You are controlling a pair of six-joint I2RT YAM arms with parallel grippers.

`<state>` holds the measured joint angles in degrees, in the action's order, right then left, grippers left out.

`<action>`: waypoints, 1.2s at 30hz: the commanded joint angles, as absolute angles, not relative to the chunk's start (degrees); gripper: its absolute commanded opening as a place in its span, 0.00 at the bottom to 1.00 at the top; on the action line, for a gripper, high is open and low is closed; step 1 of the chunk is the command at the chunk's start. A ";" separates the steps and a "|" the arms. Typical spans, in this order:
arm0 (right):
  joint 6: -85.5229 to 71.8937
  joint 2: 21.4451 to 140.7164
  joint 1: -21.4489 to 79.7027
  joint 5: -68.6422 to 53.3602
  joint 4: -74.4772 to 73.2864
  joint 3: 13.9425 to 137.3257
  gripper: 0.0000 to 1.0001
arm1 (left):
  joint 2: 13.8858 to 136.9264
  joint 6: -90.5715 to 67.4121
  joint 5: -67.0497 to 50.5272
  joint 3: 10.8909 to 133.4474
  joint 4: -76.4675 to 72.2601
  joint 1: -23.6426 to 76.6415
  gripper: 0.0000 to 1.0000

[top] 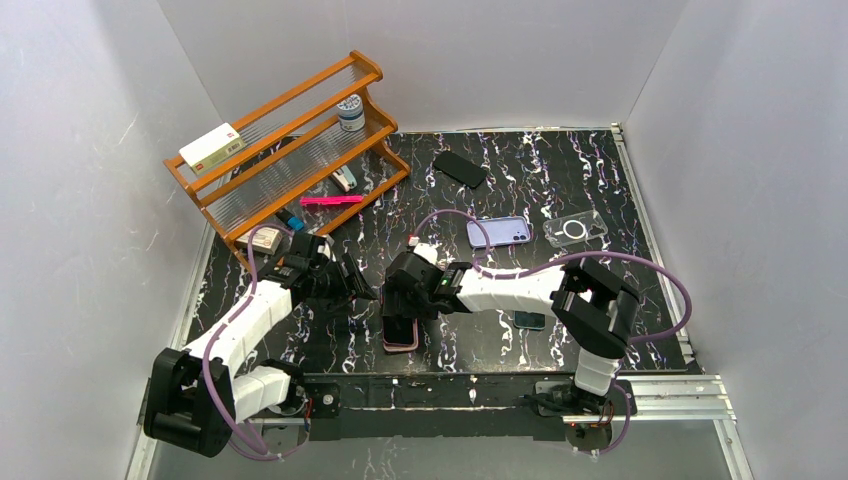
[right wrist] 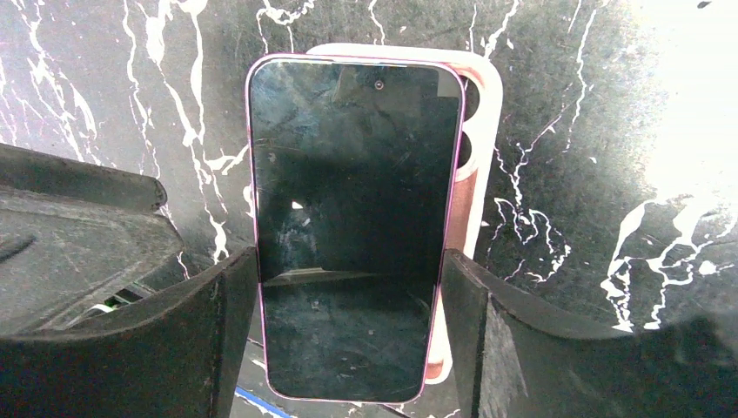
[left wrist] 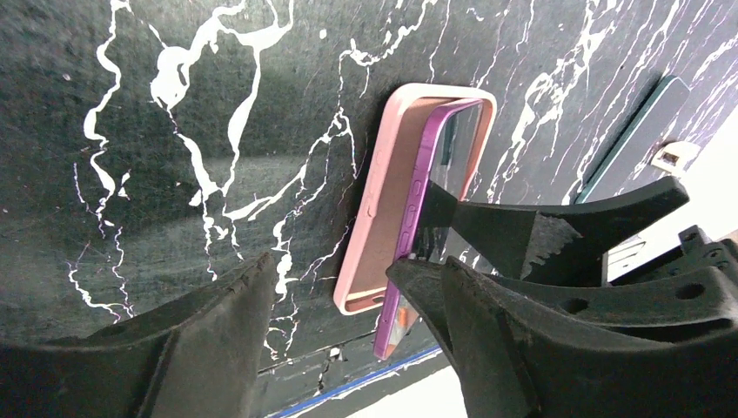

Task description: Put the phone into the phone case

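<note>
Right wrist, phone (right wrist: 352, 226) lengthwise up-frame, over case (right wrist: 484, 104)

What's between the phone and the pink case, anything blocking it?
Nothing visible. The phone, clamped at its sides by the right gripper, rests tilted on the pink case, offset and not seated. Only the gripper's own fingers flank it; they may foul the case walls.
</note>
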<state>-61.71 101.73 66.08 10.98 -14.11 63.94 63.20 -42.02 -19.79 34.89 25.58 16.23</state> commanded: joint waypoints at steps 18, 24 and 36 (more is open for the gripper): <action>-59.70 96.72 66.97 12.07 -17.46 67.28 0.80 | 62.34 -43.16 -26.77 31.29 23.44 15.84 0.59; -58.63 90.94 66.89 13.00 -14.98 61.16 0.65 | 63.42 -43.40 -28.47 30.51 22.38 15.82 0.49; -58.34 87.74 63.01 6.28 -8.94 51.83 0.60 | 65.38 -47.46 -31.99 27.19 17.64 16.13 0.47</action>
